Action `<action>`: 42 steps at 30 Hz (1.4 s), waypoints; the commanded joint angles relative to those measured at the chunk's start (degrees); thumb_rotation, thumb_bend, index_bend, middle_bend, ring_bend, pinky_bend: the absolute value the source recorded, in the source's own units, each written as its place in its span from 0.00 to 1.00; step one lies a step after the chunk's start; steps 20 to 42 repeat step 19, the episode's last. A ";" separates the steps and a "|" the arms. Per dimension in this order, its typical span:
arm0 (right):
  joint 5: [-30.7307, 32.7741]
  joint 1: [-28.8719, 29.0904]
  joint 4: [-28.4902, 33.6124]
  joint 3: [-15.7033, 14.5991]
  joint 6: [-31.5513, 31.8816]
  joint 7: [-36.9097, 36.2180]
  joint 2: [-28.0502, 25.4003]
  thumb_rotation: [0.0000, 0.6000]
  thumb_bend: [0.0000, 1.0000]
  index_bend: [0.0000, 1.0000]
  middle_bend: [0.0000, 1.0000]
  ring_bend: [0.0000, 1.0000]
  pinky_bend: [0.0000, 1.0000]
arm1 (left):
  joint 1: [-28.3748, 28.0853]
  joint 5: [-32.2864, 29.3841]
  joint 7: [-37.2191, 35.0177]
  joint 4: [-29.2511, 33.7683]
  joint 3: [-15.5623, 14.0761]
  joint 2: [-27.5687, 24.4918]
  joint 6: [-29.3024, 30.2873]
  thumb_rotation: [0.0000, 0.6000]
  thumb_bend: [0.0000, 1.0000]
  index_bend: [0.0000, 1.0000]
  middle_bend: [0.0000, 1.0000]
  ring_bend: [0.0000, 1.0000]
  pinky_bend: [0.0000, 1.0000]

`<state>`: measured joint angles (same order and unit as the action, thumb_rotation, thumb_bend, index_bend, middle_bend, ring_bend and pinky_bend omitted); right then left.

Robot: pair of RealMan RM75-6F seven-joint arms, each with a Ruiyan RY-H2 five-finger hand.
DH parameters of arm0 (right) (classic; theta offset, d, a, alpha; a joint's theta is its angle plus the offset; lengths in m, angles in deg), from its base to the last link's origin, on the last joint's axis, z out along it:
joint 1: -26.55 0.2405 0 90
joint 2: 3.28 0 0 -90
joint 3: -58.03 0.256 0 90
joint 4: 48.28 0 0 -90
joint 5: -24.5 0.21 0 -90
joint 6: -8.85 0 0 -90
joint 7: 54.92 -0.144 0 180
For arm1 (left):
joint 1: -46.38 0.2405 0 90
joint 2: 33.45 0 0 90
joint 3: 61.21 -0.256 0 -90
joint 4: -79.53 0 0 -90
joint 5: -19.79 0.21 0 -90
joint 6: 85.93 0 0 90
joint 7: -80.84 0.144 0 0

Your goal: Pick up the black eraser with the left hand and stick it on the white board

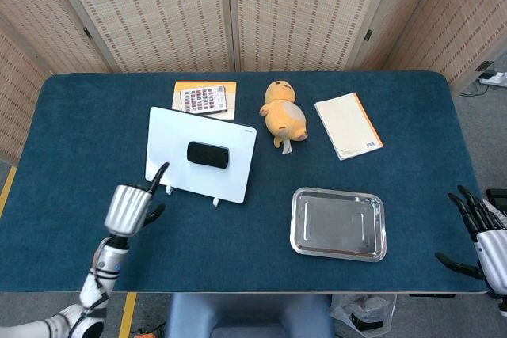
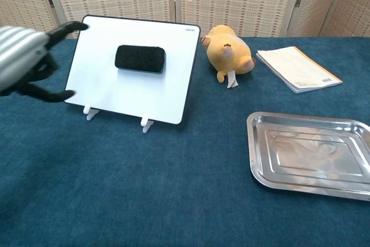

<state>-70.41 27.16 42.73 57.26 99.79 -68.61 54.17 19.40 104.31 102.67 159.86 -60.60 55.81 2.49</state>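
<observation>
The black eraser (image 1: 207, 154) (image 2: 140, 59) clings to the face of the white board (image 1: 174, 178) (image 2: 167, 93), which stands tilted on small feet at the table's left. My left hand (image 1: 131, 205) (image 2: 23, 62) hovers off the board's near-left corner, fingers apart, holding nothing and clear of the eraser. My right hand (image 1: 482, 231) shows only at the head view's lower right edge, beyond the table's corner, fingers spread and empty.
A yellow plush toy (image 1: 283, 115) (image 2: 227, 51) lies right of the board. A notebook (image 1: 348, 125) (image 2: 297, 68) sits further right. A steel tray (image 1: 338, 224) (image 2: 309, 154) lies at the front right. An orange card (image 1: 204, 99) lies behind the board.
</observation>
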 commanded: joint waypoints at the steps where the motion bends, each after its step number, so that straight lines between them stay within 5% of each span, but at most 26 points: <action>1: -0.01 0.42 1.14 -0.16 -1.35 3.46 0.77 1.00 0.15 0.00 0.00 0.07 0.22 | 14.10 -0.29 -5.77 15.16 -11.14 -18.29 7.93 1.00 0.24 0.06 0.83 0.58 0.60; 5: 0.79 1.35 2.83 -0.16 -3.93 7.65 1.59 1.00 0.15 0.00 0.00 0.07 0.22 | 19.77 -1.06 -6.83 19.83 -14.08 -24.05 11.10 1.00 0.24 0.07 0.42 0.21 0.27; 11: 1.27 1.86 3.83 -0.18 -5.30 10.33 2.04 1.00 0.15 0.00 0.00 0.07 0.22 | 23.91 2.84 -4.59 19.57 -12.14 -23.60 17.21 1.00 0.24 0.07 0.13 0.01 0.12; 42: 0.95 1.97 3.63 -0.35 -5.28 9.80 1.84 1.00 0.15 0.00 0.00 0.07 0.22 | 25.26 3.66 -2.75 20.05 -10.71 -23.89 14.34 1.00 0.24 0.07 0.09 0.00 0.11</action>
